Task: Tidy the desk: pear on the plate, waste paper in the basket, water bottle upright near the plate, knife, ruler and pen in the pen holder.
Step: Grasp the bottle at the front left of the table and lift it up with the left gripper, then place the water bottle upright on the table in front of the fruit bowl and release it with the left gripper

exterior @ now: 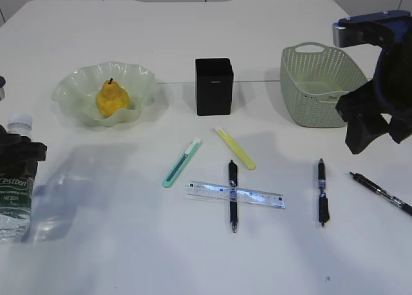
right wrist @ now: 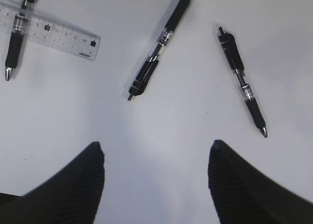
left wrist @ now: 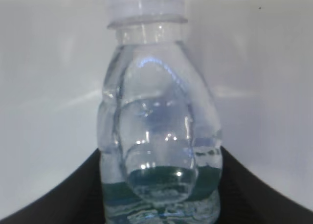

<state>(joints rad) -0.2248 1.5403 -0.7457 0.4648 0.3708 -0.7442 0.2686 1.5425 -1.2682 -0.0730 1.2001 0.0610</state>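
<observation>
Water bottle [exterior: 14, 185] stands upright, clasped by left pincer [exterior: 19, 148].

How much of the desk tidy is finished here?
Done: pear sits on the plate. In hand: left gripper holds the water bottle upright. Left: three pens, two knives and ruler lie on the table; right gripper hovers open above them.

Bright, even light washes the white surface [exterior: 129, 256]; shadows stay soft. Glints sparkle on the small clear plastic water bottle [left wrist: 159, 136], slightly blurred close up.
</observation>
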